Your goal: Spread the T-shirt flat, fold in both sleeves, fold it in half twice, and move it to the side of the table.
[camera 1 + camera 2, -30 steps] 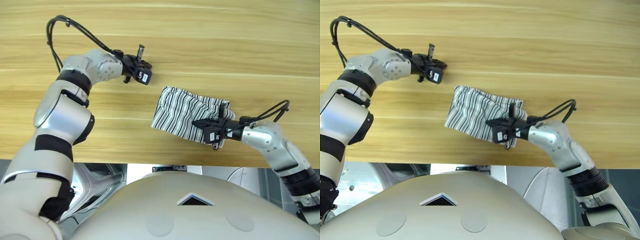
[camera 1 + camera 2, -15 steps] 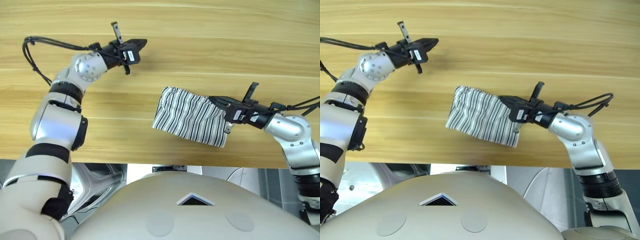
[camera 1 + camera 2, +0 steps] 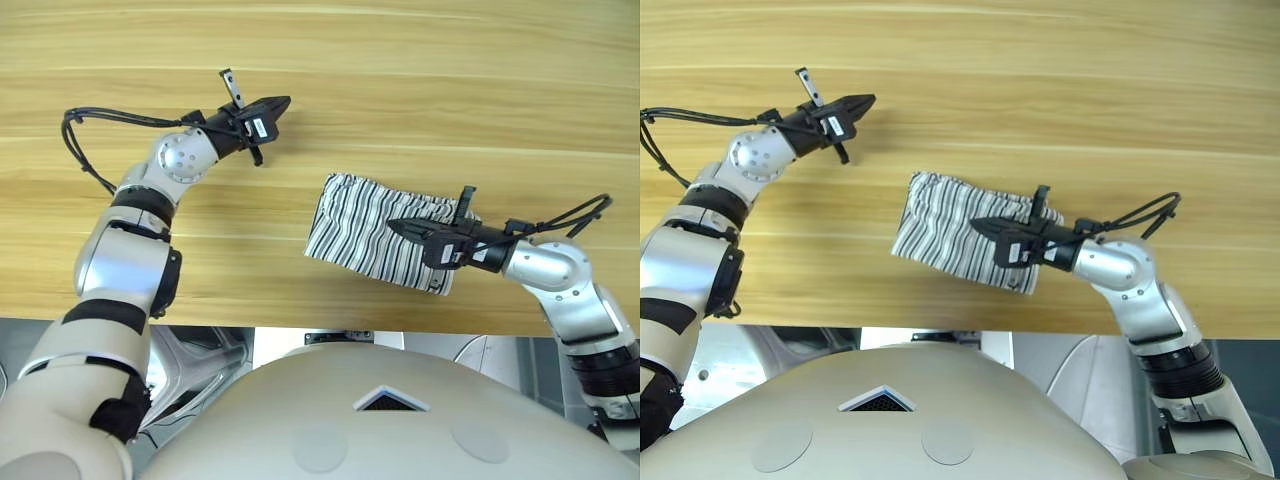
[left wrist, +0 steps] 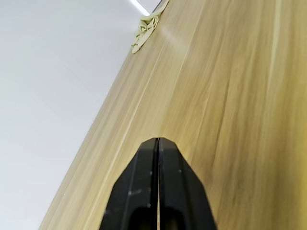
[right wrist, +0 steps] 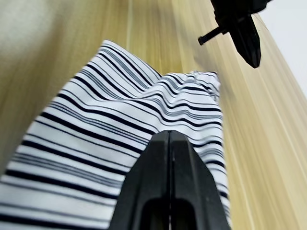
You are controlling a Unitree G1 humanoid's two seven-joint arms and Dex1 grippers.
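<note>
T-shirt [image 3: 365, 230] folded, seemingly flat, near table [image 3: 450, 100] front edge.

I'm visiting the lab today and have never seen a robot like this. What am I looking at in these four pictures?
This is a humanoid robot with two arms, each ending in a two-finger gripper. The two wide pictures come from cameras in its head, looking down over its arms onto a wooden table. The other two come from small cameras on its wrists, so the black wedge in each is that arm's own fingers, pressed together. On the table lies a black-and-white striped T-shirt, already folded into a small packet. The right gripper is over the shirt's right half, shut, with no cloth visibly between its fingers. The left gripper is off to the left over bare wood, also shut and holding nothing.
</note>
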